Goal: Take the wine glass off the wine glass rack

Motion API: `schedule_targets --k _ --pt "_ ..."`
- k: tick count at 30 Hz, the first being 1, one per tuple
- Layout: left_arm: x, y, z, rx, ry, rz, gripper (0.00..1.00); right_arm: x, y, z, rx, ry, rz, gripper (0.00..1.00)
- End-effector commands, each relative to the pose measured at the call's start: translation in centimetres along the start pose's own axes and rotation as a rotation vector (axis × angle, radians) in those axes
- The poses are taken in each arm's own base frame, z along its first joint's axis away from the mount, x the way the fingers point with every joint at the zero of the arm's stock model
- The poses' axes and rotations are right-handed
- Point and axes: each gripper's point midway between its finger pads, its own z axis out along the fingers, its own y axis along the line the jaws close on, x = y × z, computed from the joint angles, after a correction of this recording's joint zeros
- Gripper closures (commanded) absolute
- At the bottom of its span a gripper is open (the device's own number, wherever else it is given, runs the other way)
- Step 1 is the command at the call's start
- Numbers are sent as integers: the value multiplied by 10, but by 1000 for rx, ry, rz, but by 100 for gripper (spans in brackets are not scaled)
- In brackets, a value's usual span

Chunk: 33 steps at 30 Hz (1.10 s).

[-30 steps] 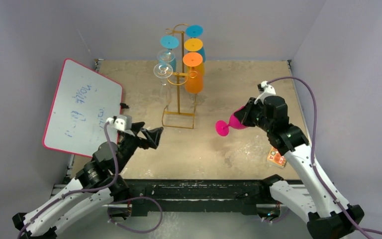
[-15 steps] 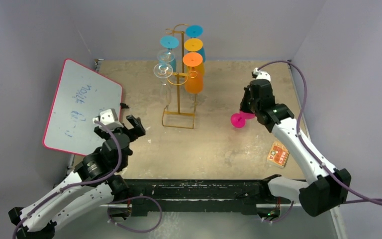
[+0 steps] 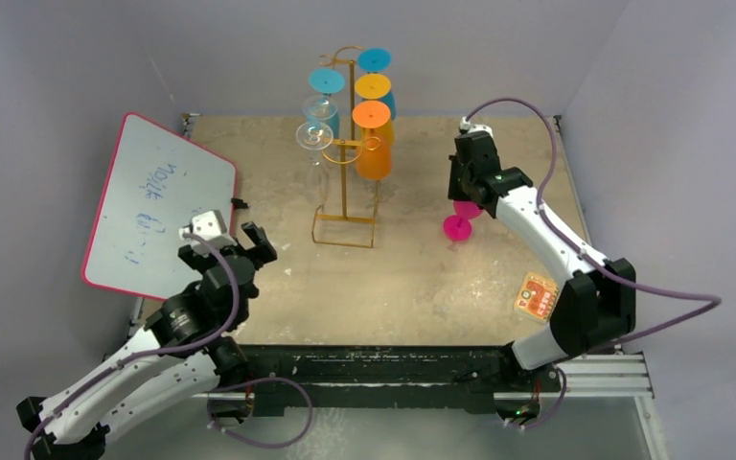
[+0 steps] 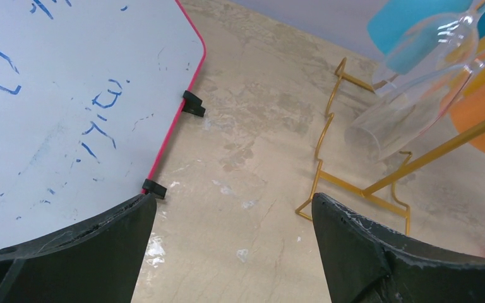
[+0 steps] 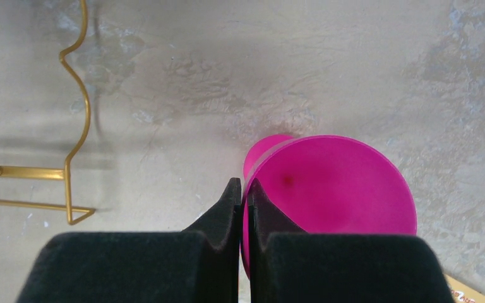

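The gold wire wine glass rack [image 3: 344,196] stands at the back middle of the table, with clear [image 3: 313,135], blue [image 3: 327,80] and orange [image 3: 372,115] glasses hanging on it upside down. My right gripper [image 3: 465,196] is shut on the rim of a pink wine glass [image 3: 458,227], held off the rack to its right, foot downward and low over the table. In the right wrist view the fingers [image 5: 230,205] pinch the pink glass's [image 5: 335,183] wall. I cannot tell if its foot touches the table. My left gripper [image 3: 249,244] is open and empty near the whiteboard.
A pink-framed whiteboard [image 3: 158,206] leans at the left, also in the left wrist view [image 4: 69,107]. An orange card [image 3: 535,296] lies at the front right. The rack's base wire [image 5: 76,126] lies left of the pink glass. Grey walls enclose the table.
My right arm has swung farther back and toward the rack, turning the pink glass from lying sideways to foot down. My left gripper pulled back and turned at first, then stayed still.
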Motion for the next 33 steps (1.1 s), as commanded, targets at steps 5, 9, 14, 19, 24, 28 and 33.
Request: schedule_targets --k 5,9,14,19,24,28,33 --pt "-4 -12 1 15 34 74 6 -28 4 14 22 -44 -58 100" --pt "-7 -11 0 20 30 66 6 -28 7 25 27 -32 -79 100" --pt "-9 -8 -4 39 20 34 6 -29 11 38 28 -21 -95 100" --pt "-12 -4 -5 40 5 12 6 -35 17 45 17 -13 -108 95" --pt "-12 -5 -5 45 6 8 6 -39 17 43 17 -17 -117 83" --pt "-10 -7 -4 47 14 21 6 -41 18 39 5 -19 -118 69" --pt "-7 -10 -3 51 27 38 6 -50 24 29 -28 -36 -110 64"
